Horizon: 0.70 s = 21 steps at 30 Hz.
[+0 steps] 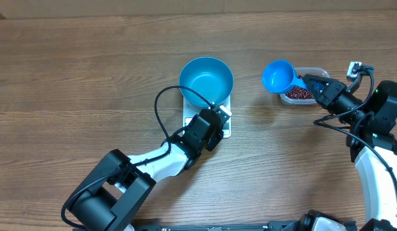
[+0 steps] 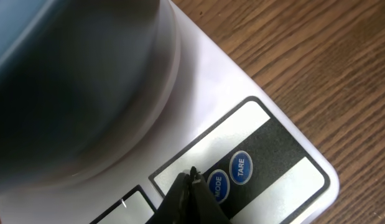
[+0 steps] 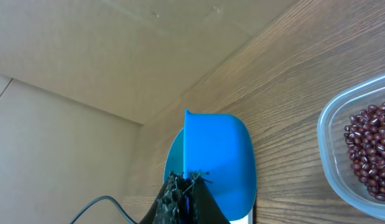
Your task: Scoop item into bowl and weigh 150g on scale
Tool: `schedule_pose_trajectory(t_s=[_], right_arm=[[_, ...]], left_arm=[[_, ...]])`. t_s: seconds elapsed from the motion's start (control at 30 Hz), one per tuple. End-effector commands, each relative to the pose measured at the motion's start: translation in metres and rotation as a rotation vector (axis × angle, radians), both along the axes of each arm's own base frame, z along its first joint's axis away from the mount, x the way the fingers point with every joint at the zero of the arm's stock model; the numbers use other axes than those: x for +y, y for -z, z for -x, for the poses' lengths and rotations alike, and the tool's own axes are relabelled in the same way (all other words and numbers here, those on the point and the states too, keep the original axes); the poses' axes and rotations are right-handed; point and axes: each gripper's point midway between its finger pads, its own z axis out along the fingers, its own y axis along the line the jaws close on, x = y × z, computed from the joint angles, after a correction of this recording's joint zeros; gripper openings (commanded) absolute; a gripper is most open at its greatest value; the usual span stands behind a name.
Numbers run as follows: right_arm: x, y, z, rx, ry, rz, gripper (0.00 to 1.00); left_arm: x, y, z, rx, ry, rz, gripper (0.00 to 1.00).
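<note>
The blue bowl (image 1: 206,80) stands empty on the white scale (image 1: 225,130); in the left wrist view the bowl (image 2: 74,87) is a blur at upper left. My left gripper (image 1: 222,114) is shut with nothing in it. Its tip (image 2: 193,174) sits at the scale's (image 2: 254,87) front panel, right beside the MODE button (image 2: 216,185). My right gripper (image 1: 312,82) is shut on the handle of a blue scoop (image 1: 279,76), which looks empty. The scoop (image 3: 217,155) hangs just left of the clear tub (image 1: 320,70) holding the beans (image 1: 299,94) (image 3: 369,152).
A TARE button (image 2: 241,167) lies right of MODE, and the display window (image 2: 130,208) lies left of my fingers. Bare wooden table (image 1: 89,83) surrounds everything. A cardboard wall (image 3: 117,62) rises behind the table.
</note>
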Motion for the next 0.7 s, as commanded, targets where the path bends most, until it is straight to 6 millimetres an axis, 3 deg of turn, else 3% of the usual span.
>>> schedule_pose_trajectory(t_s=[0.0, 0.67], right_arm=[[-0.0023, -0.0086, -0.0021, -0.025, 0.003, 0.015, 0.04], [-0.0023, -0.0081, -0.0019, -0.022, 0.003, 0.013, 0.04]], left_arm=[[0.0099, 0.0098, 0.0006, 0.022, -0.037, -0.029, 0.04], [0.0084, 0.0145, 0.0071, 0.054, -0.011, -0.031, 0.04]])
